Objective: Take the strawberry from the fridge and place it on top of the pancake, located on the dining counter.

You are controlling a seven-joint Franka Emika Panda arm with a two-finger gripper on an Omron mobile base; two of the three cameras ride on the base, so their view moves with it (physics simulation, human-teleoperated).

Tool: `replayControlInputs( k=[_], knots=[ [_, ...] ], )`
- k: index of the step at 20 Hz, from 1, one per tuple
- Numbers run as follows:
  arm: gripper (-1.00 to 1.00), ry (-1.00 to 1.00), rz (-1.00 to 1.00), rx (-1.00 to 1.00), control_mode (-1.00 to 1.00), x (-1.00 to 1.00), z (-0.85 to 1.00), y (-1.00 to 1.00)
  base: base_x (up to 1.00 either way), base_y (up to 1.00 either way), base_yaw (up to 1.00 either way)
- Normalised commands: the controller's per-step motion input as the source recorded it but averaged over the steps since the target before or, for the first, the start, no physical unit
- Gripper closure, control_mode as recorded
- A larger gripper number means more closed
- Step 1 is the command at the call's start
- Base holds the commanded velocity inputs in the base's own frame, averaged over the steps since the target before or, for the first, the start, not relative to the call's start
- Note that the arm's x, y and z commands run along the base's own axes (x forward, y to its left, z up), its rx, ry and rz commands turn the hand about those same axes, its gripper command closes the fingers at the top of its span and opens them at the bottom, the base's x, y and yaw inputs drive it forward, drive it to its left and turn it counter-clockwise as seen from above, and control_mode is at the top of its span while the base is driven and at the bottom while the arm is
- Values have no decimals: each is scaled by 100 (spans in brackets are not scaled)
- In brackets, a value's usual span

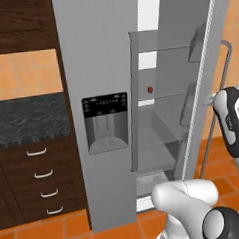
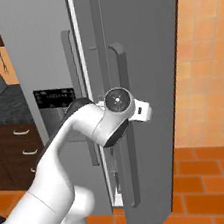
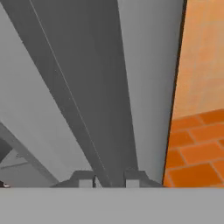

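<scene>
Orange terracotta floor tiles point(image 1: 48, 233) underneath, and the same orange tiling on the wall point(image 2: 205, 60) beside the tall light-grey two-door fridge point(image 1: 100, 52). Right door point(image 2: 145, 79) swung open, showing pale shelves inside. Tiny red rounded strawberry point(image 1: 150, 89) lying on a middle glass shelf point(image 1: 162, 95), well back in the compartment. Black water-dispenser panel point(image 1: 106, 121) on the shut left door. To the left, dark speckled worktop point(image 1: 29, 119) over brown wooden drawers point(image 1: 40, 179) with white curved handles, dark wood cabinets above. White arm's two-finger gripper point(image 3: 110, 179) seen in the hand view with fingertips point(image 3: 84, 179) pressed close on both sides of the long grey vertical door handle point(image 3: 94, 100), clamped upon it, away from the strawberry.
</scene>
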Motion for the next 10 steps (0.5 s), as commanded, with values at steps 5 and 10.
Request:
replayControlInputs(
  k=[5,10],
  knots=[
    [-100,4,-10,11,-100,-99,1,-99,0,0,0],
    [-100,-13,-14,-3,-100,-95,34,-19,0,0,0]
  ],
)
